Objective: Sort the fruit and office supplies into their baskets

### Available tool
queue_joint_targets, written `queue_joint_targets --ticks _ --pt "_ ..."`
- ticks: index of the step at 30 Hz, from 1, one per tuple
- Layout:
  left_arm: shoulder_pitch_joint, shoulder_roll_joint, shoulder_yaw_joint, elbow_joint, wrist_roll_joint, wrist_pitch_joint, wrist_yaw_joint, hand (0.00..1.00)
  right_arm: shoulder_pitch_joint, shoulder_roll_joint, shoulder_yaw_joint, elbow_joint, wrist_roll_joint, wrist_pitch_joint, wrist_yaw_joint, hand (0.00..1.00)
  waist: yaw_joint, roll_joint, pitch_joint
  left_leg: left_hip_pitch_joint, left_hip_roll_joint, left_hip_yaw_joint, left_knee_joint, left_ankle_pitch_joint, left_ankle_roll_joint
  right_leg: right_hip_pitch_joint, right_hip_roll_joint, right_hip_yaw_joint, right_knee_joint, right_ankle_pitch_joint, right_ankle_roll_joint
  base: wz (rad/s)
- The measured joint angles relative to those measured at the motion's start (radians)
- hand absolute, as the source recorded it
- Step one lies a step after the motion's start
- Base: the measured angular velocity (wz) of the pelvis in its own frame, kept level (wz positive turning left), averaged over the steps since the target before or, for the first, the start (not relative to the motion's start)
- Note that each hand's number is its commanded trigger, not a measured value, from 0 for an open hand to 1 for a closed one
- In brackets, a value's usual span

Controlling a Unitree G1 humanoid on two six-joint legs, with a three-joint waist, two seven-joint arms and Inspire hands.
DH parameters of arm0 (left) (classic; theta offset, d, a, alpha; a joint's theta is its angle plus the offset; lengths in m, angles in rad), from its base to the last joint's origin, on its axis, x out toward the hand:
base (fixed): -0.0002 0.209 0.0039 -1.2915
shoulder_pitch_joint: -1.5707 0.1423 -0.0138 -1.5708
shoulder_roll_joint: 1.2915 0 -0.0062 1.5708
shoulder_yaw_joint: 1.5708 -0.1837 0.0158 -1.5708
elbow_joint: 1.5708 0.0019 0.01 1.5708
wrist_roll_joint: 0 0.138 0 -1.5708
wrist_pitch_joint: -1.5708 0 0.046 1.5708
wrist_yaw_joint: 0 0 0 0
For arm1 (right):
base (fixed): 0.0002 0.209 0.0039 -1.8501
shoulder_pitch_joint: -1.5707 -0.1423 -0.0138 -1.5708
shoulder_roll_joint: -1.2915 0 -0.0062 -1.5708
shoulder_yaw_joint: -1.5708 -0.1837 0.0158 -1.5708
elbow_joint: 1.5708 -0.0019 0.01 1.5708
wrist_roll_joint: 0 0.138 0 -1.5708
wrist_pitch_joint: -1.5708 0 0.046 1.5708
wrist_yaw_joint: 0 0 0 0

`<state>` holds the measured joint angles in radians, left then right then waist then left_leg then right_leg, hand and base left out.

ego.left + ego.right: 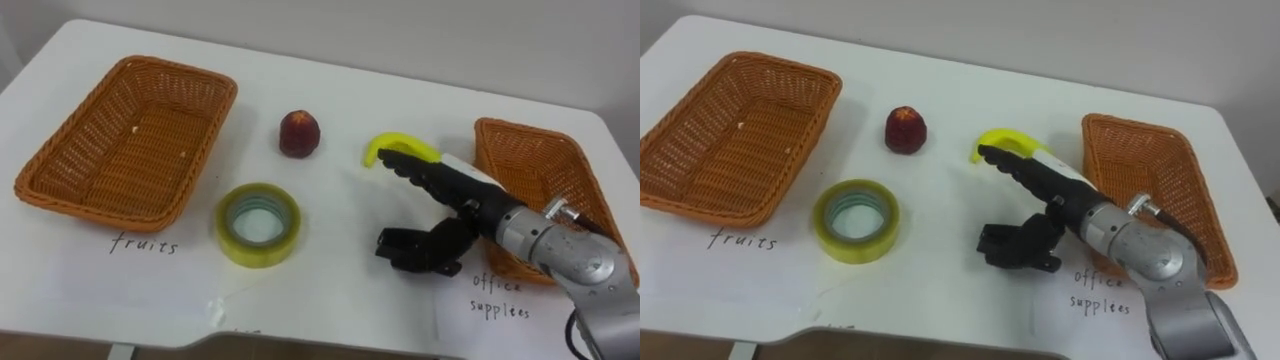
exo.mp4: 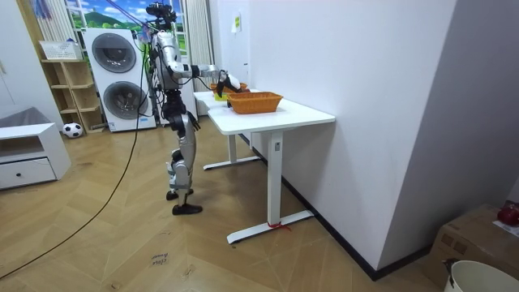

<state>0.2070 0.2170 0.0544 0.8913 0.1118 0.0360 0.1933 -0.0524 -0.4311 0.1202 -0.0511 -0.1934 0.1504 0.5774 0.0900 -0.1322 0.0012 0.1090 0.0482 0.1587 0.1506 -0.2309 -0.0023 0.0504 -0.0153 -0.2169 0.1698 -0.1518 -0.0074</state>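
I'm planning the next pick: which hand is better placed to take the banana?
Right, I'd judge: the right hand hangs open over the table, its straight fingers at the banana, which lies on the robot's right side.

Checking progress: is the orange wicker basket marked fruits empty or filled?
Empty: the left orange wicker basket shows bare weave; the red fruit lies outside on the white table.

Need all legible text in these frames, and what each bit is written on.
"fruits": handwritten on a white sheet of paper, in front of the empty brown wicker basket on the left.
"office supplies": handwritten in two lines on a white sheet of paper in front of the brown wicker basket on the right.
Faint marks at the table's near edge: cut off, unreadable.
Room view: nothing legible.
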Motion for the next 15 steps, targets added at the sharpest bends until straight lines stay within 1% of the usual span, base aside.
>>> queue_joint_targets --ticks 2,5,10,13,15 --pt "0.000 0.000 0.000 0.000 0.000 0.008 0.000 0.00 0.001 0.000 0.001 0.000 -0.029 0.007 0.018 0.00 0.000 0.001 0.0003 0.000 0.000 0.001 0.000 0.000 0.000 0.000 0.000 -0.001 0.000 0.000 0.000 0.00" --pt "0.001 0.000 0.000 0.000 0.000 0.010 0.000 0.00 0.003 0.001 0.005 0.000 -0.067 0.017 0.045 0.00 0.001 0.005 -0.0003 -0.001 0.000 0.001 -0.001 0.000 0.000 0.000 0.000 -0.002 0.000 0.000 0.000 0.00" --pt "0.001 0.000 0.000 0.000 0.002 0.009 0.000 0.00 0.003 0.006 0.008 0.000 -0.113 0.017 0.076 0.00 0.001 0.011 -0.0007 -0.001 0.000 0.000 0.000 0.000 0.000 0.000 -0.001 -0.004 0.000 0.000 0.000 0.00" --pt "0.001 0.000 0.000 0.000 0.001 0.009 -0.001 0.00 0.004 0.014 0.010 0.001 -0.133 0.018 0.085 0.00 0.001 0.011 -0.0010 -0.001 0.000 0.001 0.000 0.000 0.000 -0.001 -0.002 -0.003 0.000 0.000 0.000 0.00" --pt "0.000 0.000 0.000 0.000 0.001 0.009 -0.005 0.00 0.004 0.031 0.010 0.001 -0.163 0.022 0.097 0.00 0.000 0.010 -0.0017 -0.001 0.000 0.002 0.001 0.000 0.000 -0.001 -0.002 -0.002 0.000 0.000 0.000 0.00"
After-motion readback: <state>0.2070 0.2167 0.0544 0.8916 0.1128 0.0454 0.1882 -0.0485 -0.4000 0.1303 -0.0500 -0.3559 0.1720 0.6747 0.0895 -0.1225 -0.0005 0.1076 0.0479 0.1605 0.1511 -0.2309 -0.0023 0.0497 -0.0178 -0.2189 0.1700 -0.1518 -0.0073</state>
